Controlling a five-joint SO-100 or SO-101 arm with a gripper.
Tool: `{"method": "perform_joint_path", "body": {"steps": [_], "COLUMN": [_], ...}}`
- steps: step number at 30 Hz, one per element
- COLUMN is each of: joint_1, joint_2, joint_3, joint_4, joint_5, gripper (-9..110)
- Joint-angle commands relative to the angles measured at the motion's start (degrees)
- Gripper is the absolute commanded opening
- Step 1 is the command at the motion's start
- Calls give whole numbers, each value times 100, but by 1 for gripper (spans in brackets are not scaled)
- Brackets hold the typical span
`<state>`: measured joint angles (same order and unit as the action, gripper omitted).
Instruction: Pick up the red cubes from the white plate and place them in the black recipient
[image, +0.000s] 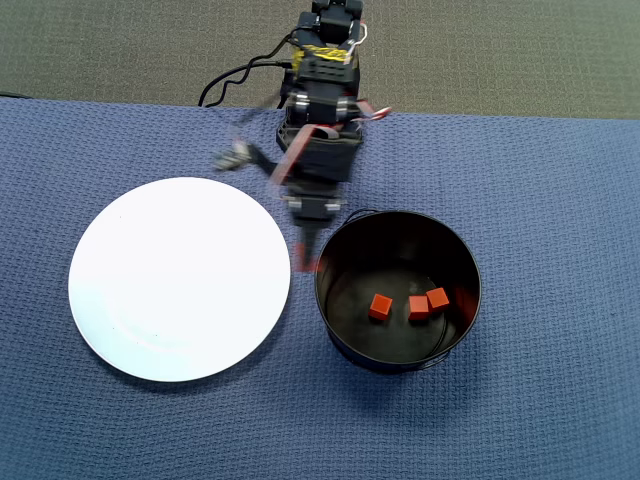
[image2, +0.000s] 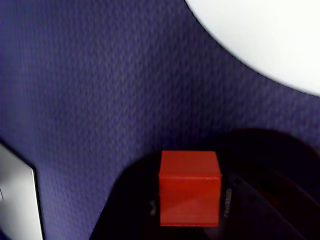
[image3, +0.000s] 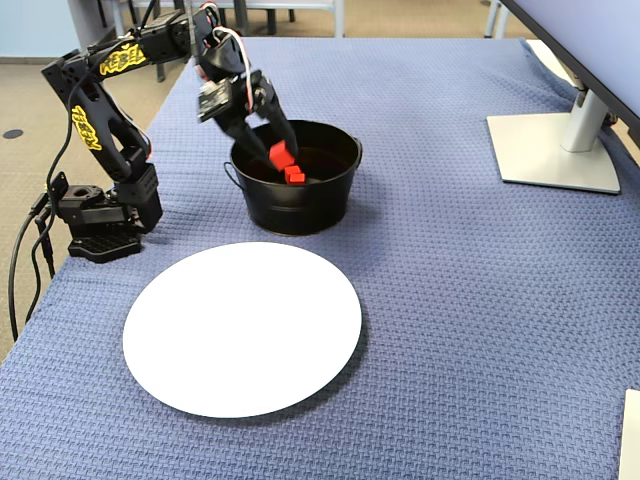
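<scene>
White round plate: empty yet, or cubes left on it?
Empty. The glossy white round plate is bare in overhead and fixed views; the gripper holds one small red cube.

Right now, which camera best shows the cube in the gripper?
The wrist view: the held cube shows large low in the frame, sharp, clamped between the fingers. The fixed view shows it small at the pot's rim; the overhead view shows only a red sliver under the arm.
</scene>
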<state>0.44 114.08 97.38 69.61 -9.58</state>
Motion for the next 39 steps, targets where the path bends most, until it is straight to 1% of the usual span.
{"method": "perform_joint_path", "body": {"steps": [1, 3, 4, 6, 7, 11, 14, 17, 22, 27, 32, 36, 39], "joint_1": [-1327, -1863, -1907, -1608, -1424, -738, -185, 79, 360, 483, 439, 387, 396], "joint_2": [606, 765, 826, 870, 870, 1248, 1925, 2558, 3384, 4148, 4808, 5080, 5080], "joint_3": [738, 1081, 1046, 738, 606, 782, 1503, 2294, 3463, 4720, 5432, 6029, 6179], "joint_4": [-633, -773, -782, -721, -659, -334, -290, -360, -431, -853, -835, -949, -1011], "joint_5": [70, -158, -26, 325, 422, 457, 404, 193, 105, 97, 88, -79, 0], "gripper": [12, 30, 34, 34, 33, 22, 18, 16, 12, 10, 6, 4, 3]}}
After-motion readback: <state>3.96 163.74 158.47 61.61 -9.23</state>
